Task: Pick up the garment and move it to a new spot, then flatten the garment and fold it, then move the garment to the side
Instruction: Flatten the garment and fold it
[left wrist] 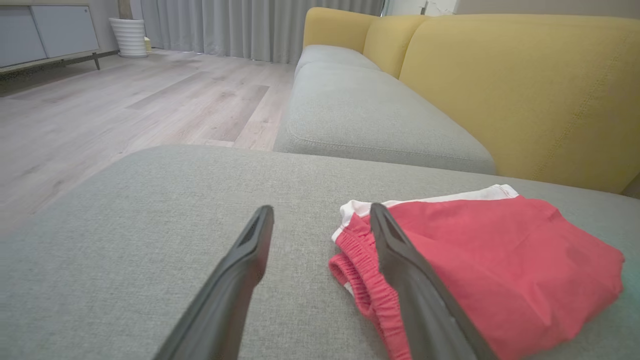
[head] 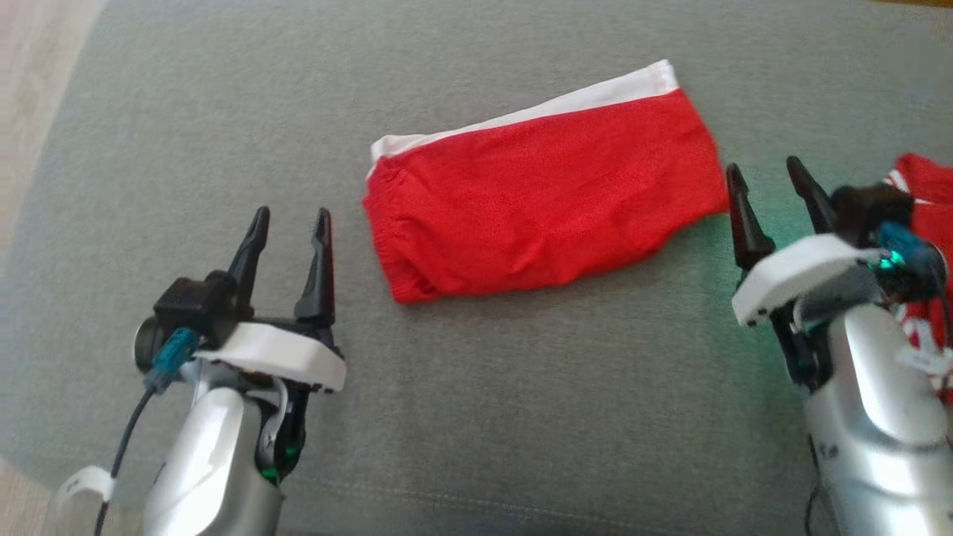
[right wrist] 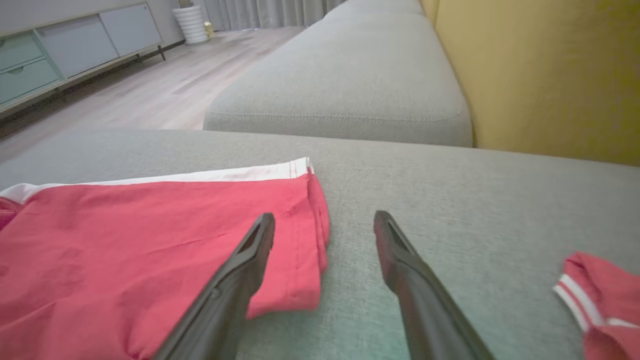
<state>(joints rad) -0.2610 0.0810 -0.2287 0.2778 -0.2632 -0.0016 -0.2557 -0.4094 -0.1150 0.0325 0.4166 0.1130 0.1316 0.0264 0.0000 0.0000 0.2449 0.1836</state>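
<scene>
Grey sofa seat (left wrist: pixel 350 100), yellow backrest (left wrist: pixel 525 90), wood floor (left wrist: pixel 125 110), grey curtains (left wrist: pixel 225 25).

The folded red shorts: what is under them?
The red shorts lie on the grey seat cushion; a white band shows along their far edge. Anything beneath the folded layers is covered.

The garment (head: pixel 543 216) is showing matt red mesh cloth with a smooth white band (head: pixel 536 112). The sofa cushion (head: pixel 521 417) is looking coarsely woven. The left pincer (head: pixel 292 214) is appearing as matt black plastic, its forearm (head: pixel 216 454) gleaming silver.

Silver forearms (head: pixel 208 447); black fingers (head: pixel 319 257); white plates (head: pixel 279 356)
</scene>
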